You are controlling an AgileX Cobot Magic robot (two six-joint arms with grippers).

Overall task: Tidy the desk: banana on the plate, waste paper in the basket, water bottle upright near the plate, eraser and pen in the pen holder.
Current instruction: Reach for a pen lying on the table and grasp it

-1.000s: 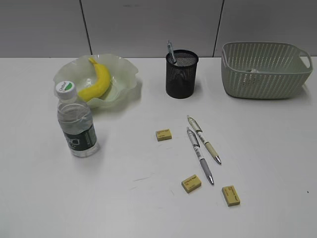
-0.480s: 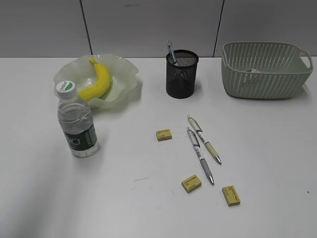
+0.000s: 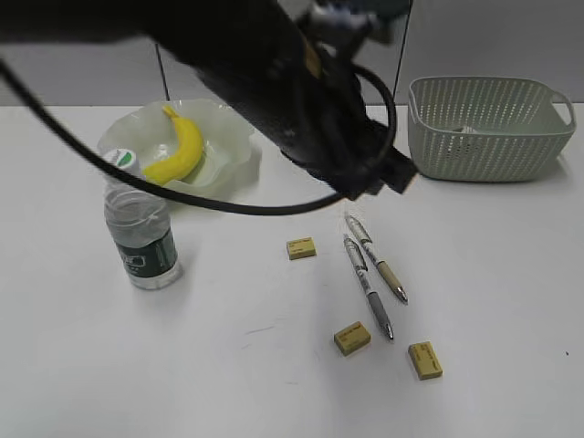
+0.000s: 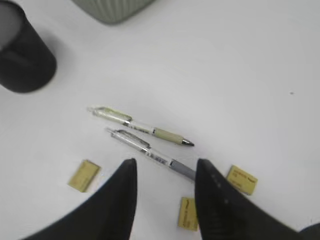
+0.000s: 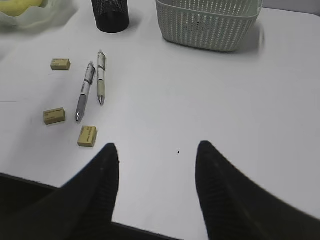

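The banana (image 3: 181, 146) lies on the pale green plate (image 3: 233, 128). The water bottle (image 3: 139, 228) stands upright in front of the plate. Two pens (image 3: 374, 257) (image 3: 368, 287) and three yellow erasers (image 3: 301, 247) (image 3: 352, 338) (image 3: 425, 359) lie on the table. My left arm (image 3: 301, 100) reaches across the middle, blurred, and hides the pen holder there. My left gripper (image 4: 165, 169) is open and empty above the lower pen (image 4: 150, 150), with the black mesh pen holder (image 4: 22, 55) to its far left. My right gripper (image 5: 156, 150) is open and empty over bare table, right of the pens (image 5: 86, 90).
The pale green basket (image 3: 488, 128) stands at the back right, with a pale lump showing inside it. The basket (image 5: 207, 22) and the pen holder (image 5: 110, 15) also show at the top of the right wrist view. The table's front edge lies under the right gripper.
My left arm has swung into the exterior view from the upper left and now covers the pen holder. The objects on the table have not moved.
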